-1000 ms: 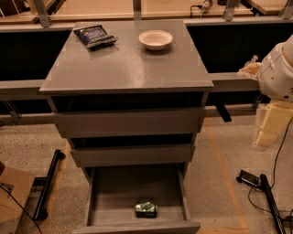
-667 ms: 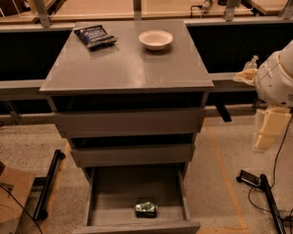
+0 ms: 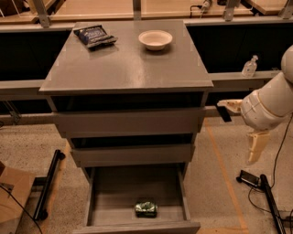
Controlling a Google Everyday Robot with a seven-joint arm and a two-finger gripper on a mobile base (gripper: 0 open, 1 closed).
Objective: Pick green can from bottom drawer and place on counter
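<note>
End effector point(image 3: 238, 135): off the cabinet's point(image 3: 130, 137) right side, level with its upper two drawer fronts, not touching the cabinet. Released: the two cream fingers point(image 3: 255, 145) stand wide apart, one pointing left toward the cabinet, the other pointing down at the floor. Nothing between them. The white arm point(image 3: 270, 103) enters from the right edge of the view, further from the cabinet than the fingers.

Green can point(image 3: 146, 208): lies on its side inside the bottom drawer point(image 3: 137, 187), near the drawer's front panel and about midway between its side walls. Well below and to the left of the end effector; no contact.

Bottom drawer: pulled out from the cabinet base, floor exposed, can the only item seen in it. Middle drawer point(image 3: 132, 154) sits slightly forward of the cabinet body. Top drawer point(image 3: 130, 122) also shows a dark gap above its front.

Tabletop point(image 3: 128, 68): grey, flat, slightly glossy, forms the top of the cabinet. White bowl point(image 3: 155, 39) upright at the back, right of centre. Dark blue snack bag point(image 3: 94, 35) lying flat at the back left corner. Bowl and bag apart from each other.

Beyond the cabinet:
- Clear pump bottle point(image 3: 249, 67) on a grey ledge to the cabinet's right, above the end effector.
- Tan wooden tables point(image 3: 91, 7) behind the cabinet.
- Black stand leg point(image 3: 50, 183) on the floor left of the cabinet, cardboard point(image 3: 13, 194) beside it.
- Black cables and a small dark device point(image 3: 249, 178) on the floor right of the cabinet, below the end effector.
</note>
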